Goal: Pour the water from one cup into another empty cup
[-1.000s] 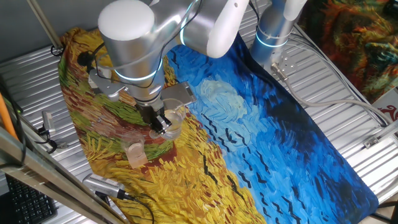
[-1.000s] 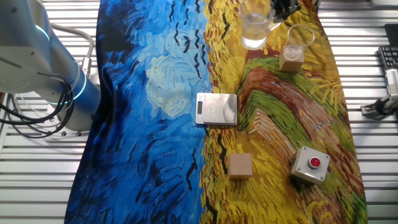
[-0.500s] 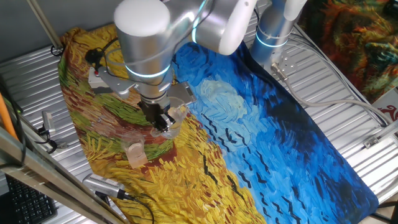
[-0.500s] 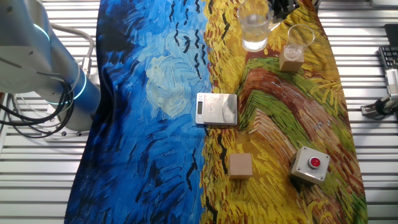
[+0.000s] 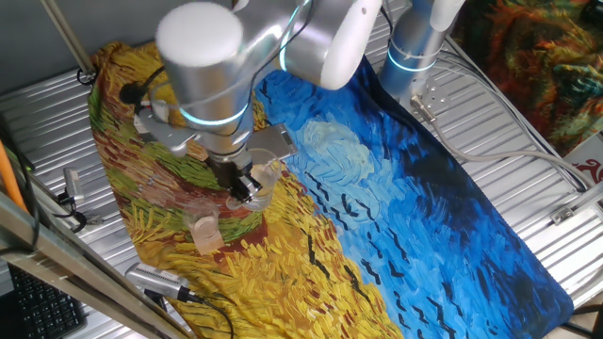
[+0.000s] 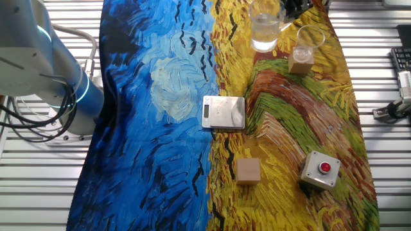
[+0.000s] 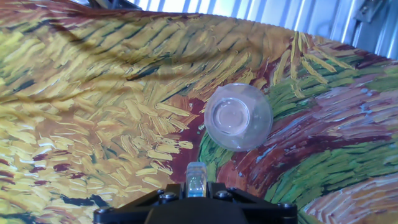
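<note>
Arm: silver Flexiv arm (image 5: 203, 66) reaches in from 12 o'clock of one fixed view, wrist bent down over the yellow half of the cloth.
Gripper: gripper (image 5: 245, 186) points down at the clear tumbler (image 5: 262, 182); in the other fixed view only its dark tip (image 6: 297, 8) shows at the top edge, at 2 o'clock of the tumbler (image 6: 265, 25).
Fingers: clenched on the tumbler's side handle, from what one fixed view shows; a sliver of clear handle sits pinched at the bottom centre of the hand view (image 7: 196, 178).
Clear tumbler: held near upright; its base is lifted off the cloth.
Water: clear, plainly visible, fills about half the tumbler (image 6: 262, 40).
Peach cup: small translucent cup (image 5: 204, 229) stands upright on a tan block at 8 o'clock of the tumbler, apart from it; in the other fixed view (image 6: 303, 48) it stands at 4 o'clock of the tumbler; hand view looks straight down into its mouth (image 7: 237, 117), at 1 o'clock of the gripper.
Cloth: painted cloth (image 6: 154, 128), blue and yellow, covers the slatted table (image 6: 385, 160).
Scale: small silver scale (image 6: 223, 111) lies flat mid-cloth.
Block: tan block (image 6: 248, 171) at 6 o'clock of the scale.
Button: red button on a grey box (image 6: 320, 169) at 3 o'clock of the block.
</note>
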`<state>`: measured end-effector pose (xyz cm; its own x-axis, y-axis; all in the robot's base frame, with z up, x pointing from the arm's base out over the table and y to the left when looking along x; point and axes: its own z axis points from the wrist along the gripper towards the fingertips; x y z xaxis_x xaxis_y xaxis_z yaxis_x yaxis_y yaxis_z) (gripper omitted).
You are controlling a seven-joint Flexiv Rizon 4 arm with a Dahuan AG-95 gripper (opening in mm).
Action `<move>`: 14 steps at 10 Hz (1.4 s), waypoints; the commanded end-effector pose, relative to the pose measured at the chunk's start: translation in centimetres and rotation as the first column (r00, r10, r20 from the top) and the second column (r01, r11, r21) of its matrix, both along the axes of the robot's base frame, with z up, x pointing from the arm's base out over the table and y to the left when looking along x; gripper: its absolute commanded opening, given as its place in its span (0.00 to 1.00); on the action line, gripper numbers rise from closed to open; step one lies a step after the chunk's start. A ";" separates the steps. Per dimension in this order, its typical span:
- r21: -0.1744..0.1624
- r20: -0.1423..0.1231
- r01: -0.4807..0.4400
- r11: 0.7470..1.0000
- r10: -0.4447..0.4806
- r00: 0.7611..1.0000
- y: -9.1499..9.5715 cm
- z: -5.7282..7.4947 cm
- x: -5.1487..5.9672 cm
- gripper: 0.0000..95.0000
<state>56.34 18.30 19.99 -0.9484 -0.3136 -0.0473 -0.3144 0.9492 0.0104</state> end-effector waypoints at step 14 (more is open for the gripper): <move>0.009 -0.064 0.039 0.999 -0.039 0.997 3.5 2.1 4.1 0.00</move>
<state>60.56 21.96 22.13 -0.9615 -0.2748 0.0075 -0.2743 0.9608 0.0396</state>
